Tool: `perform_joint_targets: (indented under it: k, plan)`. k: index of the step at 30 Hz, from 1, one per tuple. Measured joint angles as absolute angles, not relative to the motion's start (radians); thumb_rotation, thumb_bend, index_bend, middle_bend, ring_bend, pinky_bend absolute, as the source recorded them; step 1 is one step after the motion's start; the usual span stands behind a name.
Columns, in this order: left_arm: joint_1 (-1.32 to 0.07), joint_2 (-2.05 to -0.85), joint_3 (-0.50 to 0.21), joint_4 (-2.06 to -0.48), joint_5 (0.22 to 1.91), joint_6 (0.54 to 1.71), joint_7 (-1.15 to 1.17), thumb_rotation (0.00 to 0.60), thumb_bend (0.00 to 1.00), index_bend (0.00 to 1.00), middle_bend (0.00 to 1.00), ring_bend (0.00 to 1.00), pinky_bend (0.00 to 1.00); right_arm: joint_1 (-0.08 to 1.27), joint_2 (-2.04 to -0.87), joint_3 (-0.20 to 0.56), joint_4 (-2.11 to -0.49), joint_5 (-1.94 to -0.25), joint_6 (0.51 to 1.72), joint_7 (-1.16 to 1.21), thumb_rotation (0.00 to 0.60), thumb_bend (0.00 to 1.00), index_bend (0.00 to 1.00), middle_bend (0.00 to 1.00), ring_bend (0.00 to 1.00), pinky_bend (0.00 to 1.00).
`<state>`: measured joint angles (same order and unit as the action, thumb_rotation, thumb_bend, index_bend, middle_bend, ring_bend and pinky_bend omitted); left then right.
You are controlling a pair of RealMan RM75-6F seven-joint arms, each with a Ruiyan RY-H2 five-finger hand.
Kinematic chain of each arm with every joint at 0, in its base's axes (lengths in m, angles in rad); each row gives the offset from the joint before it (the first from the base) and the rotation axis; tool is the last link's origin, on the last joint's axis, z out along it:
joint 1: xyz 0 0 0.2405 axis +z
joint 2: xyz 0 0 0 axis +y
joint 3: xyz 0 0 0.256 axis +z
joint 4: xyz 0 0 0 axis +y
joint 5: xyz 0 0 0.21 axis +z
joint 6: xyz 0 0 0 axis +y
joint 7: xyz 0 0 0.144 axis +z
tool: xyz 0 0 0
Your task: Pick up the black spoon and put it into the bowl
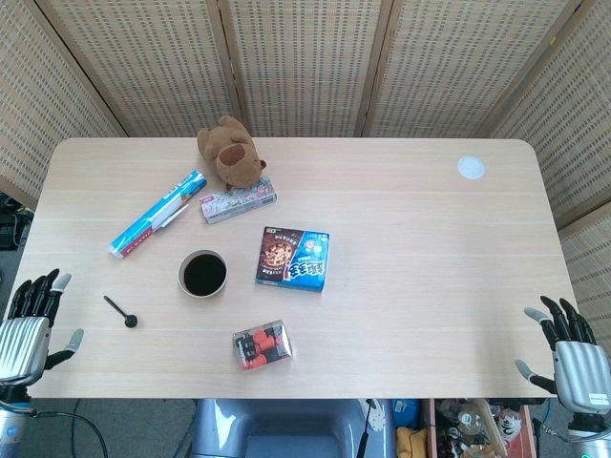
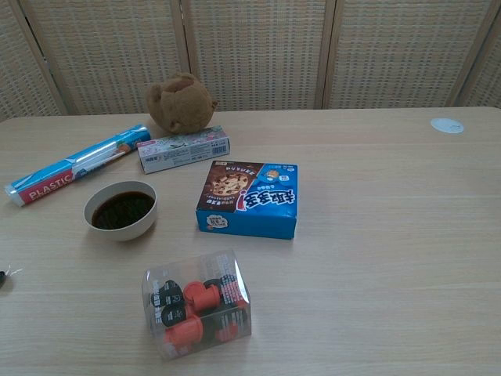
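Pre-grasp: both hands empty, fingers spread, left hand (image 1: 33,320) and right hand (image 1: 570,348) off worktop (image 1: 430,286). Next: left reaches spoon (image 1: 121,312), near-left of bowl (image 1: 203,274).

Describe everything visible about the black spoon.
The black spoon is small and slim, wholly black, material unclear, with a thin straight handle and a rounded bowl end. It lies flat on the wooden table near the front left edge, handle pointing up-left and the rounded end toward the robot. It sits apart from the bowl, to that bowl's lower left in the head view. Nothing touches it; the left hand is further left, above the table edge.
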<state>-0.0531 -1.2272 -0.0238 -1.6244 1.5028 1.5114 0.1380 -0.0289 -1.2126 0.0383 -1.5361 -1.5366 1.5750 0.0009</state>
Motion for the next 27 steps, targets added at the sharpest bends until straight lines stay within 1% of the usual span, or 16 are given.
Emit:
perform_joint_targets:
  k: [9,19,20,21,23,25,26,27]
  plan:
    - [-0.045,-1.231,-0.013,-1.628,1.517,1.522,0.136,0.600,0.35,0.00,0.00,0.00,0.00,-0.026,-1.213,0.038,-1.530,-1.542,1.575,0.010,0.600,0.26,0.27,0.19,0.05,0.20]
    - [-0.042,-1.224,-0.023,-1.621,1.510,1.533,0.145,0.600,0.35,0.00,0.00,0.00,0.00,-0.032,-1.215,0.036,-1.522,-1.545,1.583,0.022,0.600,0.26,0.27,0.19,0.05,0.20]
    - [-0.042,-1.224,-0.023,-1.618,1.509,1.533,0.147,0.600,0.35,0.00,0.02,0.00,0.00,-0.032,-1.214,0.035,-1.522,-1.545,1.583,0.023,0.600,0.26,0.27,0.19,0.05,0.20]
    - [-0.042,-1.224,-0.024,-1.615,1.509,1.533,0.151,0.600,0.35,0.00,0.08,0.02,0.00,-0.032,-1.214,0.035,-1.521,-1.546,1.583,0.023,0.600,0.26,0.27,0.19,0.05,0.20]
    - [-0.042,-1.224,-0.025,-1.607,1.507,1.533,0.163,0.600,0.35,0.00,0.20,0.08,0.09,-0.032,-1.215,0.035,-1.521,-1.547,1.582,0.023,0.600,0.26,0.27,0.19,0.05,0.20]
    - [-0.044,-1.223,-0.026,-1.600,1.501,1.527,0.175,0.600,0.35,0.00,0.34,0.20,0.30,-0.031,-1.215,0.034,-1.520,-1.547,1.580,0.024,0.600,0.26,0.27,0.19,0.05,0.20]
    - [-0.046,-1.221,-0.027,-1.597,1.495,1.520,0.177,0.600,0.35,0.00,0.39,0.25,0.35,-0.031,-1.215,0.034,-1.520,-1.547,1.580,0.025,0.600,0.26,0.27,0.19,0.05,0.20]
    - [-0.048,-1.219,-0.028,-1.595,1.489,1.513,0.179,0.600,0.35,0.00,0.46,0.34,0.42,-0.031,-1.215,0.035,-1.520,-1.547,1.580,0.025,0.600,0.26,0.27,0.19,0.05,0.20]
